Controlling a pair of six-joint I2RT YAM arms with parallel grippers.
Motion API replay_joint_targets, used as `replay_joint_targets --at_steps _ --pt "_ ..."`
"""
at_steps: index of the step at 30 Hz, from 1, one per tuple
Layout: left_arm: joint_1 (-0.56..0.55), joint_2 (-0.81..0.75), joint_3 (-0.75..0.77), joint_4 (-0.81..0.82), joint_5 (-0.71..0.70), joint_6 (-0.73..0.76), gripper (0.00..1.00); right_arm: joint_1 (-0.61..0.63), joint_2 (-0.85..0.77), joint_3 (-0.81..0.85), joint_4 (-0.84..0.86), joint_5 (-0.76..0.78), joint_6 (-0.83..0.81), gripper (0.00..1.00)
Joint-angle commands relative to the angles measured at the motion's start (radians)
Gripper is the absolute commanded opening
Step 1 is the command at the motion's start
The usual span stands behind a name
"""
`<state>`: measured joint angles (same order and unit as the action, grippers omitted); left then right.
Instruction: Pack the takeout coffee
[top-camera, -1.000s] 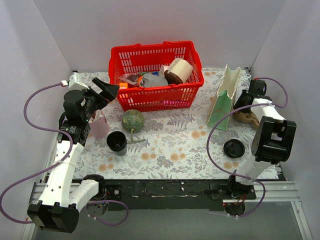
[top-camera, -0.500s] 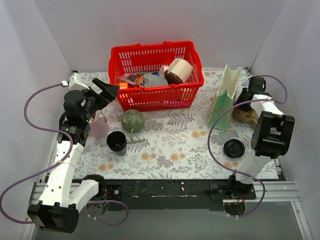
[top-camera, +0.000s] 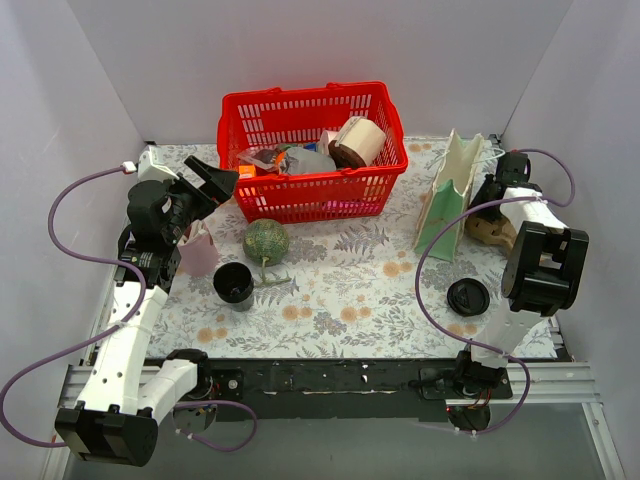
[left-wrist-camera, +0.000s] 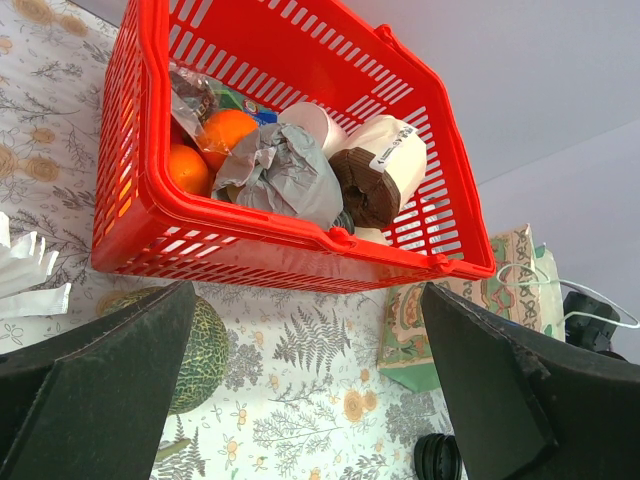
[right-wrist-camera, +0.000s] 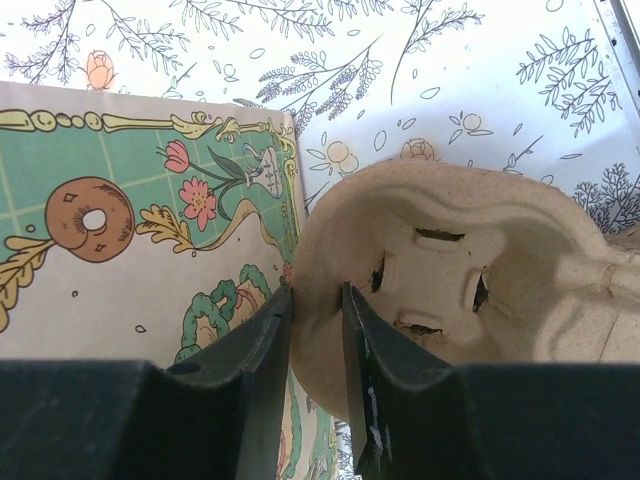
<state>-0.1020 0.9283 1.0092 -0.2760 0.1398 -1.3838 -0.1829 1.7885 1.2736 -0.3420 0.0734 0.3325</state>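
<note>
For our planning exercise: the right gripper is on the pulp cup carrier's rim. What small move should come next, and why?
Probably close on the cup carrier first: the right gripper is part open around its rim, and it lies close beside the paper bag, so it should be gripped before rising.

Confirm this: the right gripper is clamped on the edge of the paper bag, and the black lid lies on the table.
Not quite. The right gripper is part open around the edge of the pulp cup carrier, not the paper bag, which stands beside it; the right wrist view shows this. The black lid does lie on the table.
</note>
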Motion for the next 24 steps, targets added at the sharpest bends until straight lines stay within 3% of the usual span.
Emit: replay_joint_targets --at_steps 1,17,19,24 --pt "-0.002 -0.006 -0.001 0.011 0.012 0.009 0.98 0.006 -0.018 0.023 0.014 -0.018 0.036 0.34" --pt "-0.001 -0.002 -0.001 0.011 0.014 0.009 0.98 0.025 -0.006 0.029 0.037 -0.038 0.071 0.36" --pt "-0.001 -0.003 0.0 0.011 0.014 0.009 0.98 0.026 -0.011 0.023 0.041 -0.038 0.076 0.43" --pt "-0.001 -0.002 0.0 0.012 0.014 0.011 0.98 0.028 -0.001 0.021 0.049 -0.052 0.076 0.44"
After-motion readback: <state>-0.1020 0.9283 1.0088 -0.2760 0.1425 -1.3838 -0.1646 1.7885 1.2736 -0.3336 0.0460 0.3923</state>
